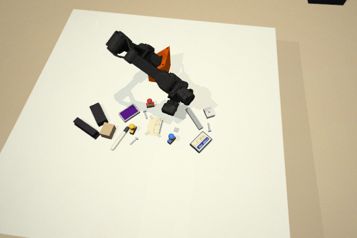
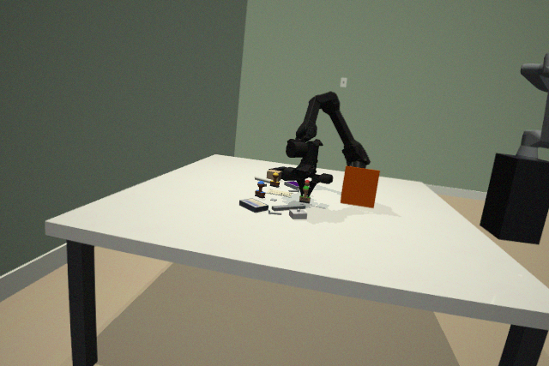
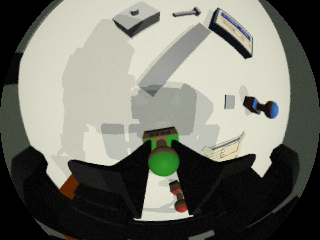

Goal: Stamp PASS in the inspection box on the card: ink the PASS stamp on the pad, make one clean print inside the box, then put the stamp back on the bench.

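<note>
The green stamp (image 2: 305, 197) (image 3: 163, 163) is grasped in the gripper (image 1: 169, 107) (image 2: 306, 190) (image 3: 160, 143), near the card (image 1: 154, 126) (image 2: 280, 193) (image 3: 226, 147). Seen from above, the pad (image 1: 129, 112) (image 2: 292, 184) lies left of the card, the red stamp (image 1: 149, 102) (image 3: 179, 200) up-left, the blue stamp (image 1: 171, 138) (image 2: 260, 189) (image 3: 261, 106) right.

The green-knobbed stamp (image 2: 304, 197) (image 3: 163, 163) is upright, gripped by the jaws (image 2: 305, 192). The cream card (image 1: 154, 126) (image 2: 280, 194) (image 3: 226, 149) lies flat, corners taped; the purple ink pad (image 1: 129, 112) (image 2: 292, 184) lies face up.
</note>
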You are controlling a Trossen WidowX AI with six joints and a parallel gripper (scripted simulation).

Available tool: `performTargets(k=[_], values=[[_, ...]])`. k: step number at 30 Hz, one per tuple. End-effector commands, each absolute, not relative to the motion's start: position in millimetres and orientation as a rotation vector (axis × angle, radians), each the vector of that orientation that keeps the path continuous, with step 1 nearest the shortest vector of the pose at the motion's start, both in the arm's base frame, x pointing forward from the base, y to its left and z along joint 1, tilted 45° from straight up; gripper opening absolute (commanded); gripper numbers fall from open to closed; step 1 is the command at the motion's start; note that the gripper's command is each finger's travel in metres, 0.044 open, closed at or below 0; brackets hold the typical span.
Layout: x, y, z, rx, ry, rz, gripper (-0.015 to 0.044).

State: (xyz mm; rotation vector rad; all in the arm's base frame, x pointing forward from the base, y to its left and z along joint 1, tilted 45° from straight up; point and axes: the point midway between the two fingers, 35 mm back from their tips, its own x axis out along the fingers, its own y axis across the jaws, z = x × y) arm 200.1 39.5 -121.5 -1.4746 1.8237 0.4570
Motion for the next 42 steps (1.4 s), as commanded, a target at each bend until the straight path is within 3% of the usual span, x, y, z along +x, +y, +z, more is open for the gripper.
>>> performTargets(k=[1,5,9,16,42], values=[[200,40,-121,-1.473,1.823,0.456,0.0157],[200,40,-121,-1.473,1.823,0.456,0.0251],[203,48,-115,-1.473,1.822,0.458,0.0251],[208,121,-39,-1.480,1.823,0.466,0.0251],[209,122,-38,-1.488,1.820,0.468,0.0251]])
